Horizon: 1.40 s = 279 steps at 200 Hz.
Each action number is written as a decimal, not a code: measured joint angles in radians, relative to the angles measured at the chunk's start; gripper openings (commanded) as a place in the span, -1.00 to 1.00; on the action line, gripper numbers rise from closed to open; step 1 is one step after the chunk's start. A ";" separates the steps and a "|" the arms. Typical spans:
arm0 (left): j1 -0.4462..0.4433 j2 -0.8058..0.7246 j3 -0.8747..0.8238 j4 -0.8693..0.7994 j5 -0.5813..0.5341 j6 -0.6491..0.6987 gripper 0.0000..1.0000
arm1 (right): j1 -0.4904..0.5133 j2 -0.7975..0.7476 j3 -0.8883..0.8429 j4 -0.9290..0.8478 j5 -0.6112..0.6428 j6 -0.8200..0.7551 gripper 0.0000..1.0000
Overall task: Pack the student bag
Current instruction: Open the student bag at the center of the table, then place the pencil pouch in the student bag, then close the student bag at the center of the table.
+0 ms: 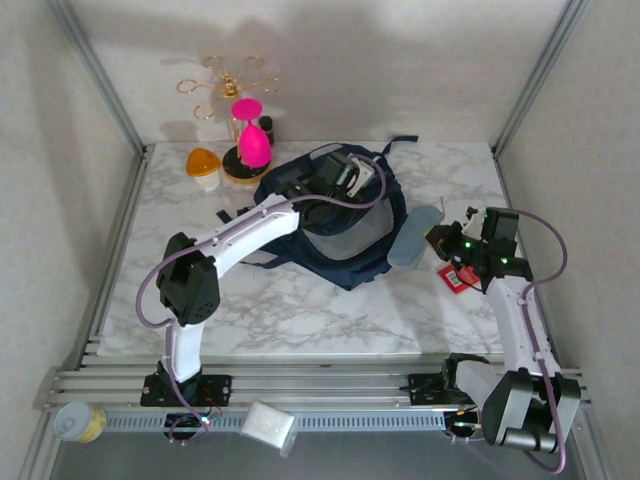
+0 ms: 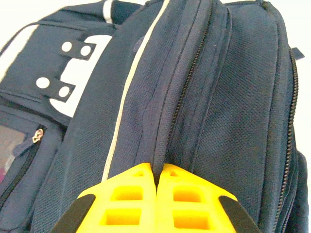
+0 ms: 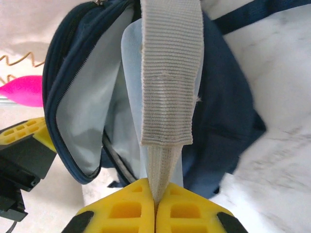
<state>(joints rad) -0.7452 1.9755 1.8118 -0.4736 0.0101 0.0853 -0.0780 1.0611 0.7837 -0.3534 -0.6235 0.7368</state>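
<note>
From above, the bag (image 1: 350,272) lies mid-surface (image 1: 300,310) with its mouth open. The left end effector (image 1: 345,178) is on its far top edge, and the right end effector (image 1: 442,238) sits just beside its right side. Left wrist: the 2 fingers are together, apparently pinching a ridge of navy fabric next to a zip (image 2: 187,97). Right wrist: the fingers are clamped on the pale ribbed band of a long grey-blue item beside the bag, whose pale lining shows through the open mouth. The step looks like holding the main compartment open for loading. To do it well, I would hold both grips firm and keep the bag open with the left while the right moves its item into the mouth. I would avoid a sharp tug on the bag, which could drag it across the surface or slip the thin fabric pinch.
</note>
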 measured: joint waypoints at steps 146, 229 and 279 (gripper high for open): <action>0.010 -0.016 0.045 0.011 0.057 -0.354 -1.00 | 0.500 0.887 0.204 1.065 0.397 0.619 -0.27; 0.052 -0.020 0.038 0.055 0.100 -0.423 -1.00 | 0.494 0.697 0.071 0.918 0.393 0.479 0.24; 0.060 -0.060 -0.081 0.138 0.177 -0.431 -0.74 | 0.422 0.394 -0.028 0.658 0.425 0.328 0.23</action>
<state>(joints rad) -0.6853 1.9152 1.7309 -0.3355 0.1867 -0.3454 0.3439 1.4551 0.7555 0.3046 -0.1989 1.0653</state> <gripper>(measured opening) 0.064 0.620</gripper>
